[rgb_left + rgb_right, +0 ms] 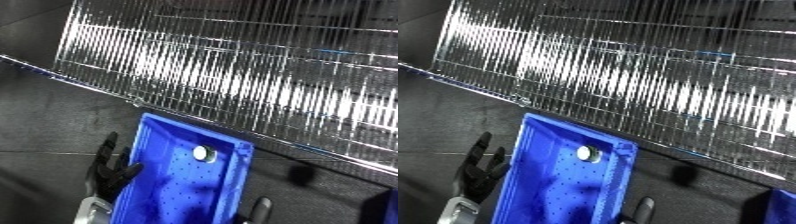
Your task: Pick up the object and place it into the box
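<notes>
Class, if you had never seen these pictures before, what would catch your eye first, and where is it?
The bright blue bin at bottom centre stands out, with a small round pale object lying inside near its far wall. Behind it a shiny wire rack fills the upper picture. The black left hand sits against the bin's left side.

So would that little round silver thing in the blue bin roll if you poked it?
Probably. The silver object looks small and round, so it may roll or slide across the blue bin. It's likely light and perhaps slippery, being shiny.
</notes>
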Robot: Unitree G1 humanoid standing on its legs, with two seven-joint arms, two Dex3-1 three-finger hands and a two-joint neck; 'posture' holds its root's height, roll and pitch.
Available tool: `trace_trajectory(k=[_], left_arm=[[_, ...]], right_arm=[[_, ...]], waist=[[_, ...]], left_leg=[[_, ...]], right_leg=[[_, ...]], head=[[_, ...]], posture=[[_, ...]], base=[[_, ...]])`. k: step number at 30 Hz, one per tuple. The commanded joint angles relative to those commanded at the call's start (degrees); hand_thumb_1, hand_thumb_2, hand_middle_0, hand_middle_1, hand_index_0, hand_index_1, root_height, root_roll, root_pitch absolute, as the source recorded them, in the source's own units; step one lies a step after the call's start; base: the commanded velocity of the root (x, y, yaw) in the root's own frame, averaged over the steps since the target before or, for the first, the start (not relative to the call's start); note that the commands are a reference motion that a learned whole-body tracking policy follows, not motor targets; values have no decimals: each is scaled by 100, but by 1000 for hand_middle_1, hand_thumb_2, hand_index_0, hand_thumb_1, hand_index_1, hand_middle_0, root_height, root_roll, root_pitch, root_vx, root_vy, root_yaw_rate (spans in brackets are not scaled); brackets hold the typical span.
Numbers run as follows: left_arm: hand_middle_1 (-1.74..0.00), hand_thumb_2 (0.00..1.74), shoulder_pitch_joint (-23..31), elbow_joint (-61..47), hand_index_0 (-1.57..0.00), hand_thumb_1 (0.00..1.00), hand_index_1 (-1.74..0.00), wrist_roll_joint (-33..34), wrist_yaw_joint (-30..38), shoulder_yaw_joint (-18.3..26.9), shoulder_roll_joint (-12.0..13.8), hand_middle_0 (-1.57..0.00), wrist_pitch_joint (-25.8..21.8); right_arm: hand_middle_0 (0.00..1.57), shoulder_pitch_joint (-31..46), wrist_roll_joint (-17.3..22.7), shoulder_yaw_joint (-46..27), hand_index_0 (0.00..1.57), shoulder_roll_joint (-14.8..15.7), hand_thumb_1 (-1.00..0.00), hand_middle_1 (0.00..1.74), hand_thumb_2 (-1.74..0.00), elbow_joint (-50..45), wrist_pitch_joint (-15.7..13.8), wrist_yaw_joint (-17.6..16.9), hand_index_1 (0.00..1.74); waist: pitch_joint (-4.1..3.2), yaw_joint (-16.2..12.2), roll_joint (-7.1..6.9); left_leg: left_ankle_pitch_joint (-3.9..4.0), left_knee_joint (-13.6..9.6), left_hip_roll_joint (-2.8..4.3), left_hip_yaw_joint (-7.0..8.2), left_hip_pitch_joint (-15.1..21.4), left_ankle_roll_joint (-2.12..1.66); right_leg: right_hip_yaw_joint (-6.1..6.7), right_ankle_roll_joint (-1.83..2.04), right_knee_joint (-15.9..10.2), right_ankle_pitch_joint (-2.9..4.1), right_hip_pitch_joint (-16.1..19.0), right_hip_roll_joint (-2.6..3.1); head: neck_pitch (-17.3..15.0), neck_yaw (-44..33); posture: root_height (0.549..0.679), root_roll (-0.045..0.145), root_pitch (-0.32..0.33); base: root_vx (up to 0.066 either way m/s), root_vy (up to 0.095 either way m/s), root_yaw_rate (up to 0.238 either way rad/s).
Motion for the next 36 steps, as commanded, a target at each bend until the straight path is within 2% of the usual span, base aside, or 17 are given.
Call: trace_trajectory(k=[6, 13, 20, 24, 27, 31, 36], left_arm=[[0, 0, 24, 6, 0, 0, 0, 341, -29, -260, -229, 0, 259], [0, 0, -7, 34, 0, 0, 0, 1731, 147, -1004, -395, 0, 362], [0, 0, 71, -75, 0, 0, 0, 1780, 254, -1273, -542, 0, 487], [0, 0, 157, -144, 0, 0, 0, 1799, 318, -1321, -567, 0, 559], [0, 0, 270, -225, 0, 0, 0, 1821, 344, -1346, -588, 0, 579], [0, 0, 460, -368, 0, 0, 0, 1951, 338, -1373, -628, 0, 506], [0, 0, 576, -736, 0, 0, 0, 2039, 451, -1410, -610, 0, 523]], right_arm=[[0, -125, -43, -56, 0, -71, 0, 0, 0, 92, 18, 0, 0], [0, -259, -141, -74, 0, -238, 0, 0, 0, 36, 92, -78, 0], [0, -345, -339, -130, 0, -364, 0, 0, 0, 26, 118, 61, 0], [0, -405, -367, -102, 0, -430, 0, 0, 0, -41, 131, 263, 0], [0, -417, -355, -72, 0, -492, 0, 0, 0, -184, 148, 351, 0], [0, -359, -462, -24, 0, -548, 0, 0, 0, -472, 142, 477, 0], [0, -315, -622, 150, 0, -645, 0, 0, 0, -1064, 235, 759, 0]], waist=[[0, -64, 139], [0, -206, 356], [0, -303, 467], [0, -356, 487], [0, -402, 511], [0, -463, 556], [0, -520, 586]], left_leg=[[38, -54, 0, 44, 29, 8], [100, -138, 10, 104, 70, 3], [116, -182, 38, 147, 132, 1], [83, -139, 56, 176, 129, -8], [37, -78, 56, 202, 127, -16], [-21, -2, 48, 238, 112, -16], [-43, 43, 44, 292, 58, -18]], right_leg=[[47, 33, -17, 88, -47, -5], [113, 63, 45, 119, -124, -27], [157, 84, 123, 134, -176, -48], [189, 83, 170, 132, -210, -47], [214, 68, 185, 128, -221, -40], [260, 45, 231, 112, -268, -22], [294, 30, 264, 103, -350, -8]], head=[[83, 936], [156, 1542], [261, 2449], [335, 2818], [400, 3006], [660, 3033], [778, 3049]], posture=[[633, 24, 68], [632, 26, 67], [630, 28, 63], [629, 29, 62], [629, 32, 59], [628, 36, 59], [627, 42, 66]], base=[[-19, 8, -42], [-24, 46, -71], [-10, 36, -112], [-14, 7, -151], [-4, 7, -125], [-6, 10, -117], [-21, 7, -88]])
